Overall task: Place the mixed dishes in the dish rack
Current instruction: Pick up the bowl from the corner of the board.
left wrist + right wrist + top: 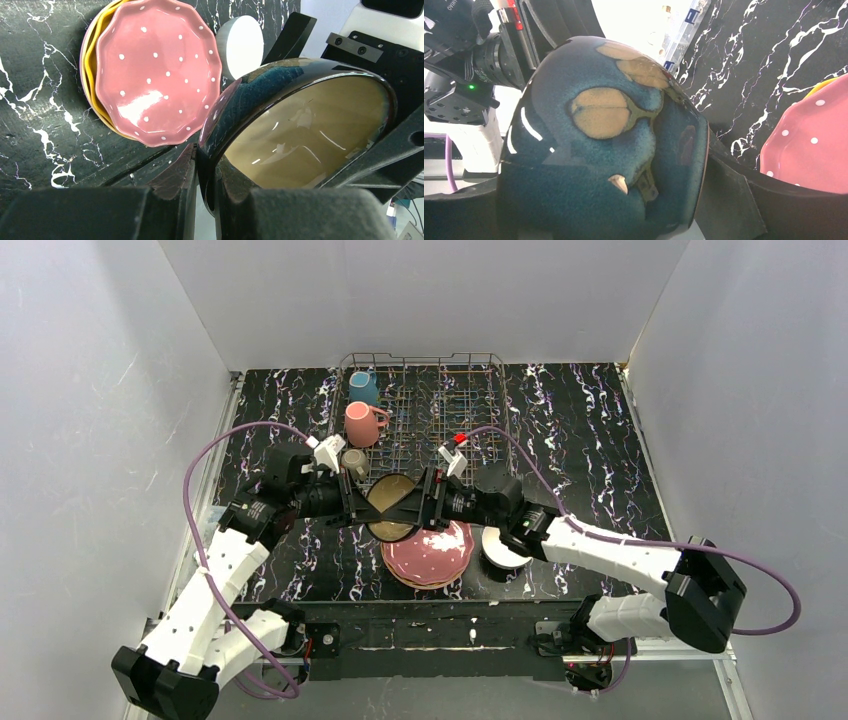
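**Q:** What sits between the two arms?

**A:** A dark-blue bowl (392, 502), glossy, tan inside and mottled blue outside with tan patches. It hangs above the black marbled surface (590, 440), tipped on edge, with its mouth toward the left end effector (205, 175).

**Q:** Who has it?

**A:** The left end effector is clamped on the rim, one finger inside and one outside. The right end effector (599, 200) is spread wide, with a finger on either side of the bowl's back. Whether its pads press the bowl cannot be told.

**Q:** And the other dishes?

**A:** Under the right end effector, a scalloped pink plate (430, 552) with white dots lies on an orange plate (89, 75). A white bowl (500, 548) sits just beside that stack, below the right wrist. Beyond both end effectors stands the dish rack (470, 405), grey wire with upright tines, holding a pink mug (362, 424) and a teal mug (364, 387) in its left part. An olive-grey mug (355, 462) stands just beyond the left end effector.
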Controlling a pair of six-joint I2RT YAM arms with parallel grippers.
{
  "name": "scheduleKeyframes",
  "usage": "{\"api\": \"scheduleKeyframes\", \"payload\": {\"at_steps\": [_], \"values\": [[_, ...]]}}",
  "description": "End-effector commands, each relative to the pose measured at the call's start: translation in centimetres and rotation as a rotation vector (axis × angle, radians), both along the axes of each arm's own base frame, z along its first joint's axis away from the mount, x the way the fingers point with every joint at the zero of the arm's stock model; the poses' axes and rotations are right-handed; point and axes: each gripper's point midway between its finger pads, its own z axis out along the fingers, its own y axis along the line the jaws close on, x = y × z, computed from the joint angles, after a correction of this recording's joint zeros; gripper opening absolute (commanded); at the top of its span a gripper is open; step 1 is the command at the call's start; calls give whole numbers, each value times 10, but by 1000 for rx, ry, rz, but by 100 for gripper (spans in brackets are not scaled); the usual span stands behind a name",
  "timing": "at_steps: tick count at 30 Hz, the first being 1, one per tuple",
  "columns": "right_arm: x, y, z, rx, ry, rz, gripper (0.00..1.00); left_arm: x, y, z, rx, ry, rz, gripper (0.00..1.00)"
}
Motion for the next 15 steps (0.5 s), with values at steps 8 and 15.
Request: {"api": "scheduleKeyframes", "payload": {"at_steps": [8, 15], "values": [[4, 14, 16, 38, -33, 16, 100, 1, -18, 41, -90, -107, -80, 0], [4, 15, 14, 38, -37, 21, 97, -1, -24, 38, -70, -107, -100, 0]]}}
